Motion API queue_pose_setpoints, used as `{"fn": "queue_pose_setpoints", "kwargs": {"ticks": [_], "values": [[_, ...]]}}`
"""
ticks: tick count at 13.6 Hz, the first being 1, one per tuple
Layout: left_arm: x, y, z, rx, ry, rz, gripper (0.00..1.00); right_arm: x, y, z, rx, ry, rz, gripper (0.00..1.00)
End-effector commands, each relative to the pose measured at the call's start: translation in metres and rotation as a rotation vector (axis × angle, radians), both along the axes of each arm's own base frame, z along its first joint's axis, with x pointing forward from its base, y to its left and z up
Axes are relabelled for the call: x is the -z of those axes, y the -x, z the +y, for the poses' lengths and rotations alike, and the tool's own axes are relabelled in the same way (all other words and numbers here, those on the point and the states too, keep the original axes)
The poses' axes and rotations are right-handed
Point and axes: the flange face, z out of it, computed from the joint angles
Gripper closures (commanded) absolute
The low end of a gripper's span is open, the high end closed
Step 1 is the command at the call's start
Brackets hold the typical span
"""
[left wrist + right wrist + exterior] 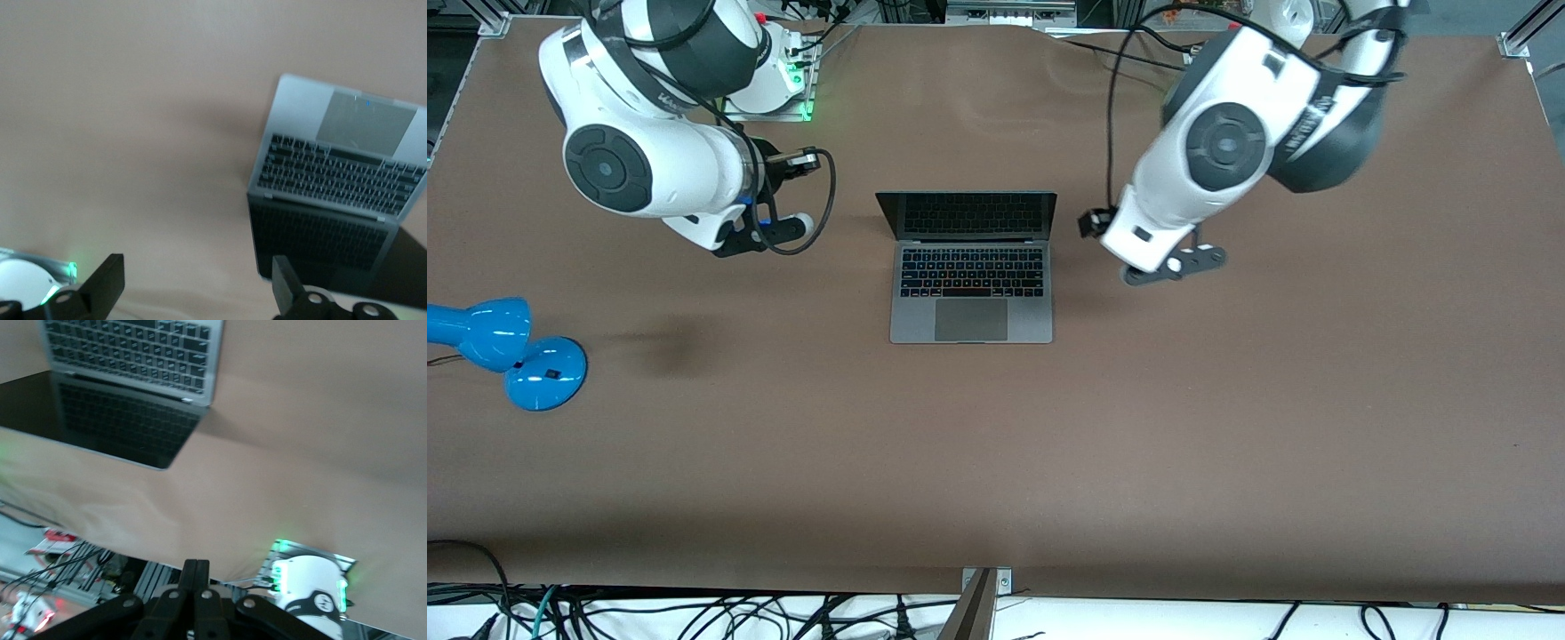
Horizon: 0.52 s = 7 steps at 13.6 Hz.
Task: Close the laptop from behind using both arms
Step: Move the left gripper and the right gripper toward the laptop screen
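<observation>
The left gripper [197, 287] shows two black fingers [107, 280] set wide apart with nothing between them; only their tips enter the left wrist view, the rest cut off at the frame edge. The right gripper [195, 577] has its fingers pressed together, nothing held. In the front view both grippers are largely hidden under their own white arms: the left gripper [1172, 264] hangs over bare table beside the laptop toward the left arm's end, the right gripper [769, 233] over the table toward the right arm's end.

The laptop [970, 267] lies open between them on the brown table [1049, 444], screen dark and tilted up at the robots' edge, keyboard and trackpad facing the front camera. Its lid logo cannot be seen. The right wrist view cuts off part of the laptop [133, 380].

A blue desk lamp [511, 351] rests near the table's edge at the right arm's end, partly out of frame. Cables [694, 613] tangle below the table's near edge.
</observation>
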Motion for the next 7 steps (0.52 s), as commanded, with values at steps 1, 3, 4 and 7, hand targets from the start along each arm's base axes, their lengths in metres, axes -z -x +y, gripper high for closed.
{"fn": "queue_pose_setpoints", "kwargs": {"ticks": [1, 3, 4, 7], "values": [[0.014, 0.028, -0.029, 0.01, 0.011, 0.066, 0.43, 0.006, 0.006, 0.023, 0.043, -0.011, 0.061, 1.0], [0.024, 0.045, -0.045, 0.001, 0.039, 0.129, 0.86, 0.014, 0.012, 0.045, 0.088, -0.015, 0.107, 1.0], [0.031, 0.054, -0.052, -0.022, 0.042, 0.168, 1.0, 0.021, 0.015, 0.054, 0.077, -0.011, 0.115, 1.0], [0.052, 0.07, -0.064, -0.058, 0.062, 0.262, 1.0, 0.046, 0.018, 0.07, 0.053, 0.01, 0.152, 1.0]]}}
